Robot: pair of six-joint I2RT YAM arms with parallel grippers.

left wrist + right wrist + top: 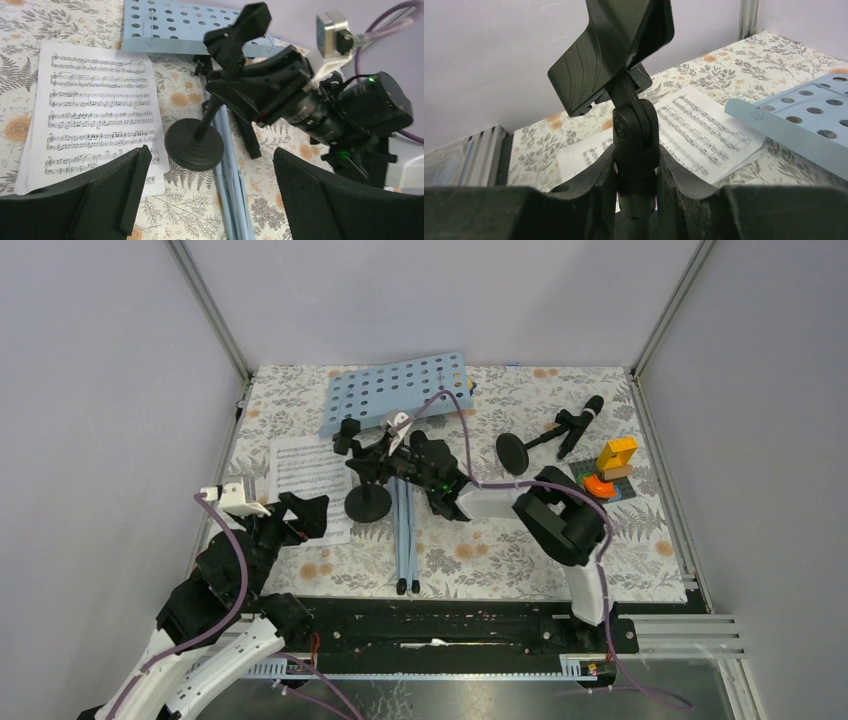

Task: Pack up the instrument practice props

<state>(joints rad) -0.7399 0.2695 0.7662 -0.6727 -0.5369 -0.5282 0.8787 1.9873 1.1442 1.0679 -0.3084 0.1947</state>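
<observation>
One microphone holder (pixel 636 130) pinched at its neck
Right fingers (pixel 584 197) close snugly around the upright stem, its round base already hanging in the air above the table (pixel 650 540); left fingers (pixel 117 187) gape wide, empty.

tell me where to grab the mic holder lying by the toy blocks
I'd take the microphone holder's thin stem, between round base and clip, from above, jaws across it: it seems tipped on its side, leaving the stem bare and narrow.
</observation>
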